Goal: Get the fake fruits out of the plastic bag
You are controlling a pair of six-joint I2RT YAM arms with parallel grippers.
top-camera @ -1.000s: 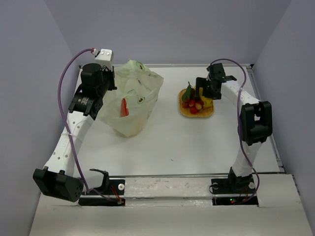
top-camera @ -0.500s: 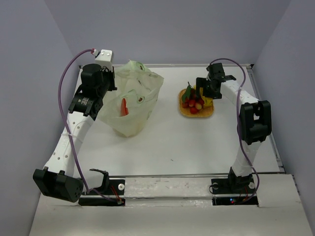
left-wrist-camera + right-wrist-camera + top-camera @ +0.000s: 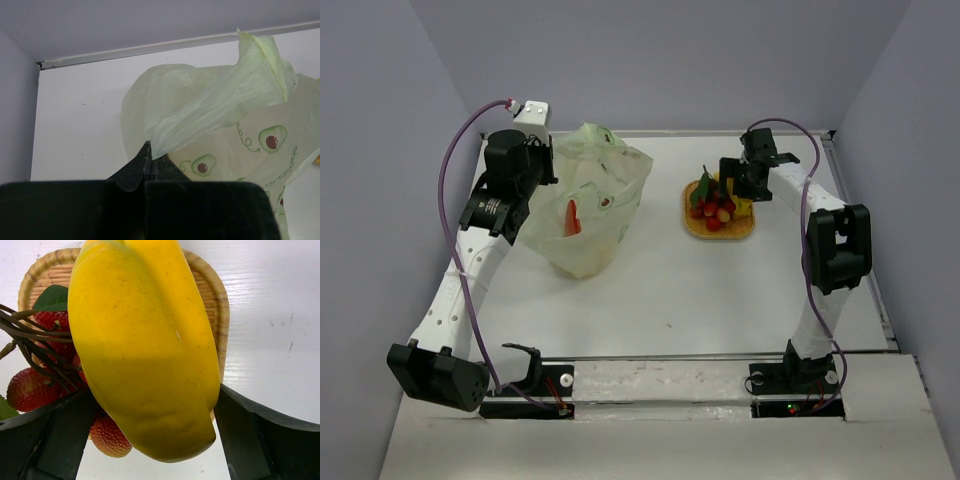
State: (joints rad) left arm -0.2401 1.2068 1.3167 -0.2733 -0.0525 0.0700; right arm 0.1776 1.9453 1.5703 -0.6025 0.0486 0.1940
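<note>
The plastic bag (image 3: 592,212), pale green with avocado prints, stands at the back left; a red fake fruit (image 3: 573,218) shows through its side. My left gripper (image 3: 546,168) is shut on a pulled-up fold of the bag (image 3: 210,110), and in the left wrist view the gripper (image 3: 148,151) pinches the film between its tips. On the orange woven tray (image 3: 720,233) lie a red berry cluster (image 3: 712,212) and a yellow star fruit. My right gripper (image 3: 732,188) hovers over them, open. Up close, the star fruit lies between the spread fingers of that gripper (image 3: 150,417), beside the berries (image 3: 30,387).
The woven tray (image 3: 212,295) sits on the white table at the back right. A raised rail runs along the table's far edge (image 3: 150,47), with grey walls behind it and on both sides.
</note>
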